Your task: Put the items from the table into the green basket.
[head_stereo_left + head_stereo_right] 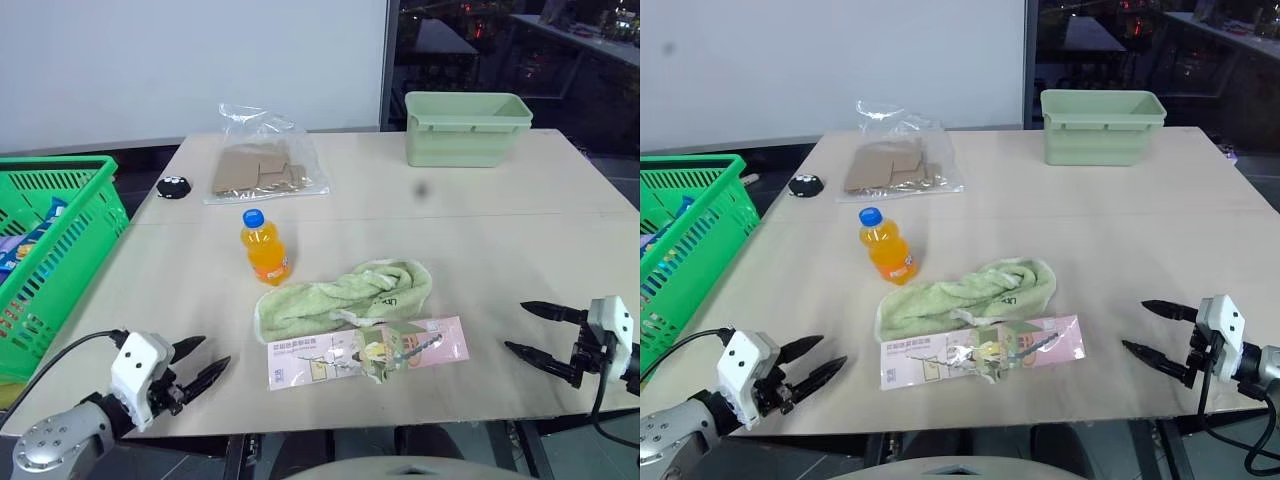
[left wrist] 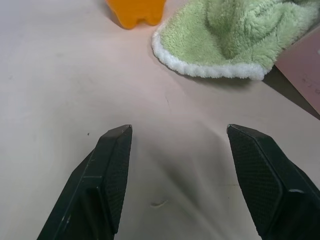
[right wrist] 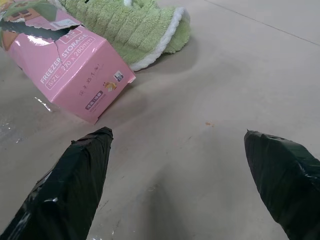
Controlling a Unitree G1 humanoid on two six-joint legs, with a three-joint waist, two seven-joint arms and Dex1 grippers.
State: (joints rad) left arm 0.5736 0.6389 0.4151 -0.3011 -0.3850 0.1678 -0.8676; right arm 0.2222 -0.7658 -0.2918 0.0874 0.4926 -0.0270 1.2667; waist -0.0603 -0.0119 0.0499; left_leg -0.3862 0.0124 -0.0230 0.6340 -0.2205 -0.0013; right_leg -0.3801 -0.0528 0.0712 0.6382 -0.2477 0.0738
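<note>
- Left eye view: the left gripper (image 1: 208, 362) is held low over the near left corner of the table (image 1: 520, 210), jaws parted, nothing between them.
- The right gripper (image 1: 522, 328) is held over the near right edge, jaws spread wide and empty.
- The pale green towel (image 1: 345, 296) is found between the two grippers, lying crumpled near the table's middle, apart from both.
- The pink box (image 1: 368, 351) is laid against the towel's near side, its far edge touching or slightly overlapped by the towel; in the right wrist view it lies beyond the fingertips (image 3: 95, 145), not between them.
- The orange bottle (image 1: 264, 245) is seen upright, just beyond the towel's left end; in the left wrist view only its base is seen, ahead of the open jaws.
- The clear bag of cardboard pieces (image 1: 262, 170) is laid flat at the far side, well apart from both grippers.
- The green basket (image 1: 60, 250) is placed beside the table's left edge; blue and other coloured packaging is seen inside, though the contents cannot be identified or counted.
- A pale green tub (image 1: 466, 128) is set at the far right; its interior cannot be seen.
- A small black object (image 1: 172, 186) is seen beside the bag.
- Count: five items on the table, one of each; one basket; one tub.
</note>
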